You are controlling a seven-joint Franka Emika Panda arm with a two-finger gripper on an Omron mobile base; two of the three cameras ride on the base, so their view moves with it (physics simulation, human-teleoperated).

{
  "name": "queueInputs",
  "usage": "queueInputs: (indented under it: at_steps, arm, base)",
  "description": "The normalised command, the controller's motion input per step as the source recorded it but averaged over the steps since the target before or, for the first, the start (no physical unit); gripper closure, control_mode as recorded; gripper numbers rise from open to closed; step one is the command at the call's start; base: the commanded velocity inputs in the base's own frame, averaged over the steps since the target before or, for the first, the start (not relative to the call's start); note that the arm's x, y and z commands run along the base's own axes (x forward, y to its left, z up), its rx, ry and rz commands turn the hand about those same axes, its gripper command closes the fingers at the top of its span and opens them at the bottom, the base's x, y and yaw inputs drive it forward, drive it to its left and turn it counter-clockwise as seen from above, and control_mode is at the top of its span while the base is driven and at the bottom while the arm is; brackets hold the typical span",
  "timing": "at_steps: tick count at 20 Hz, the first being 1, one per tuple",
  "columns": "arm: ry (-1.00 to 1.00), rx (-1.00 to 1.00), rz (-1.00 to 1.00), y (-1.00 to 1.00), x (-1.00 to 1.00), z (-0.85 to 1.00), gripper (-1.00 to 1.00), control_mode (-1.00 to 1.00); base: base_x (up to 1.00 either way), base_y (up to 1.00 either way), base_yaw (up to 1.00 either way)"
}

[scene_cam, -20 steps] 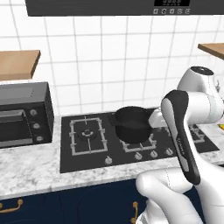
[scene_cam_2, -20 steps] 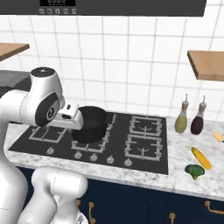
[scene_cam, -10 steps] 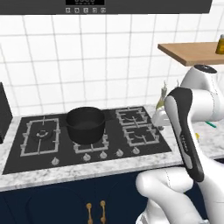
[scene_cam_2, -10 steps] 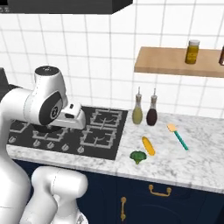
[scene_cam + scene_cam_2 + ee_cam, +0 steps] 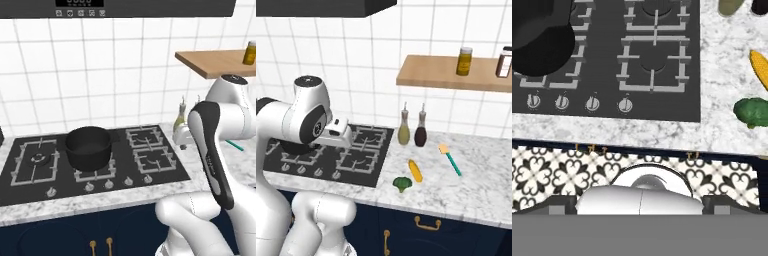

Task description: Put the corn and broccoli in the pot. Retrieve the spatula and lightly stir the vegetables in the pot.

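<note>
Gripper [image 5: 341, 134]: held high above the front edge of the hob, pointing down; jaws spread wide, carrying nothing. Its fingertips are not clearly made out in the hand view.

Hob [image 5: 363, 150]: black, five burners, a row of knobs along the front. Lies directly below the hand.

Pot [image 5: 89, 146]: black, squat, on a middle burner; interior looks bare. In the right base view it is almost wholly hidden behind the arm; in the hand view its dark round shape is cut by the upper left corner.

Broccoli [image 5: 402, 184]: green floret on the marble counter, near the front edge, just right of the hob. In the hand view it sits at the right margin.

Corn [image 5: 415, 170]: yellow cob lying just beside the broccoli, apart from it, farther from the counter edge. Cut off by the right edge in the hand view.

Spatula [image 5: 450, 159]: teal handle, yellowish blade, flat on the counter right of the corn, well clear of the hob.

Two bottles [image 5: 411, 131]: upright against the tiled wall behind the corn.

Step in hand, as judged: approach to the first vegetable; nothing is in the pot yet. Next move calls for swinging the hand right and down over corn or broccoli, jaws straddling it, before closing.
</note>
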Motion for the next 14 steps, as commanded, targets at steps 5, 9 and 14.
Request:
queueInputs:
  at_steps: [5, 9, 14]
  arm:
    - [0.0, 0.0, 0.0, 0.0, 0.0, 0.0, -1.0, 1.0]
    - [0.0, 0.0, 0.0, 0.0, 0.0, 0.0, -1.0, 1.0]
    - [0.03, -0.01, 0.0, -0.32, 0.07, -0.1, -1.0, -1.0]
  base:
    - [0.85, 0.0, 0.0]
    - [1.0, -0.04, 0.0]
    - [0.19, -0.01, 0.0]
